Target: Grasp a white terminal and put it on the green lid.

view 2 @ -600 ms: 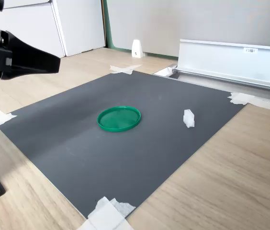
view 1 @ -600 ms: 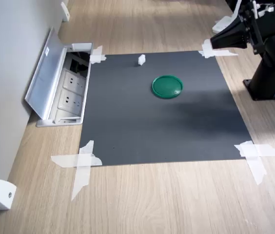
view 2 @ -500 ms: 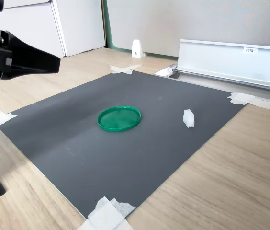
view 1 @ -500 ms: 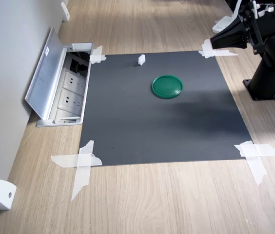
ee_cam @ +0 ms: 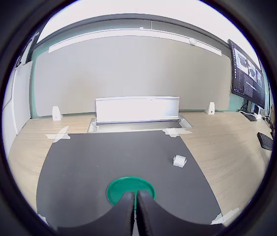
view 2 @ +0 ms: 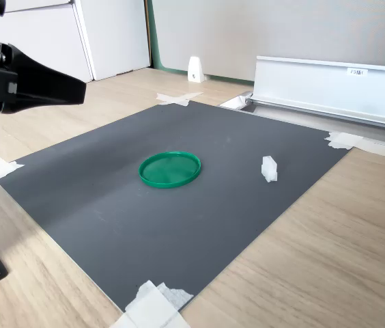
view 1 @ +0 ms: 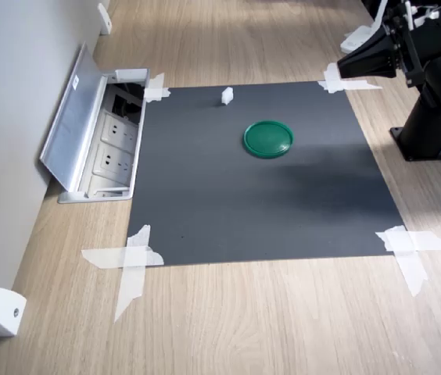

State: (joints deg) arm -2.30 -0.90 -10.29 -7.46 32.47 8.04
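Note:
The green lid point(view 1: 268, 138) point(view 2: 170, 169) point(ee_cam: 130, 190) lies flat on the dark mat in all views. The white terminal point(view 1: 226, 95) point(view 2: 269, 168) point(ee_cam: 179, 161) rests alone on the mat, a short way from the lid, near the mat's edge. My gripper point(view 1: 341, 69) point(view 2: 82, 91) point(ee_cam: 135, 200) hangs in the air well above the mat's corner, far from the terminal. Its black fingers point(ee_cam: 124, 211) are pressed together with nothing between them.
The dark mat point(view 1: 259, 187) is taped to a wooden table top. An open metal socket box point(view 1: 99, 141) point(view 2: 329, 92) sits beside the mat by the wall. The arm's black base point(view 1: 439, 133) stands at the first exterior view's right. A white wall piece point(view 1: 1, 310) sits low on the wall.

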